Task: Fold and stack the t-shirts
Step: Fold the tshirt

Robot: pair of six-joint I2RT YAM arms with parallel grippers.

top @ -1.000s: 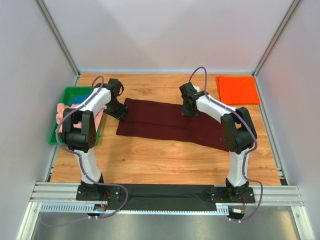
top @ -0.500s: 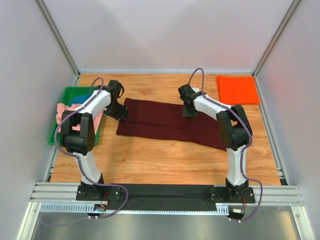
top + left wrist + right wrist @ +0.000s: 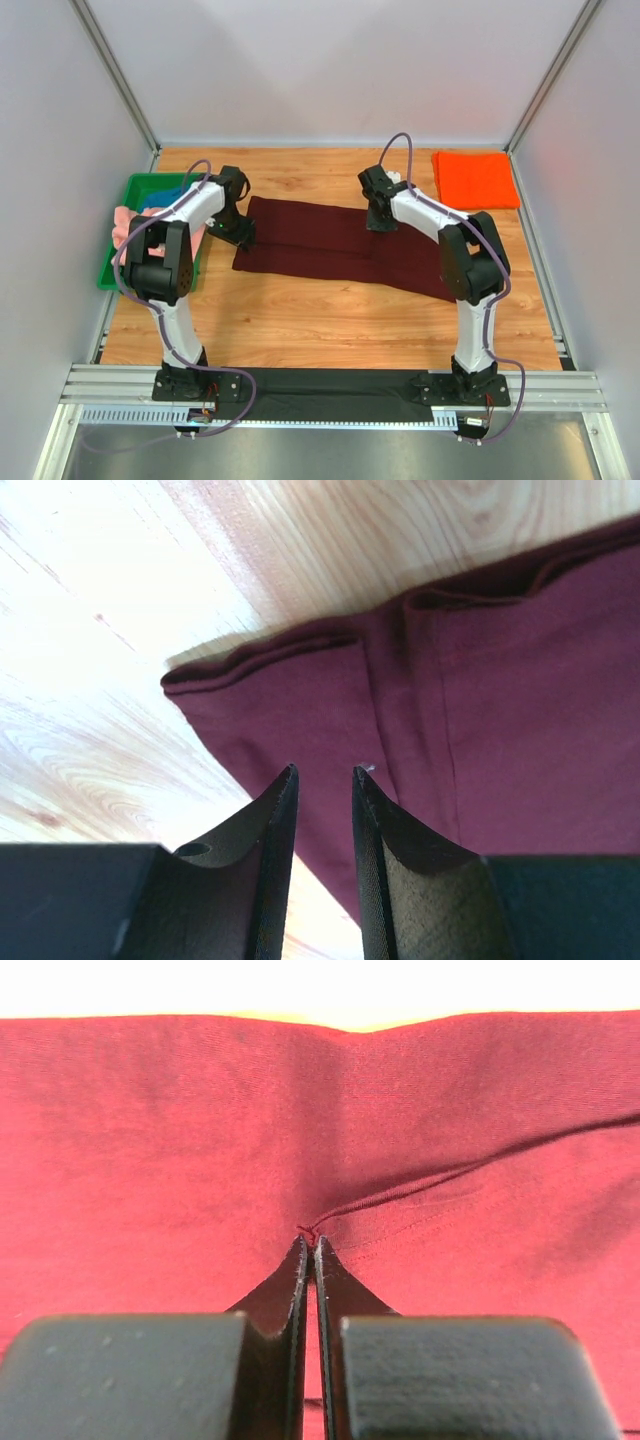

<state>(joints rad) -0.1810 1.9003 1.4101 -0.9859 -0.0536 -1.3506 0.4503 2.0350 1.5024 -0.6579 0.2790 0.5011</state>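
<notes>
Maroon t-shirt (image 3: 150, 1140) pinched, right fingers (image 3: 284, 1285) closed

L gripper (image 3: 323, 772) is held low w/ fingers set a bit apart. R gripper (image 3: 308, 1242) is squeezed tight, tips together. Both arms are stretched fwd.

No legible text, label, brand, number or sign on any surface.

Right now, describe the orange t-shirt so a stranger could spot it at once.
Start at the wooden table and go to its far right corner. There the orange t-shirt lies folded into a rectangle; the maroon t-shirt is spread out mid-table.
</notes>
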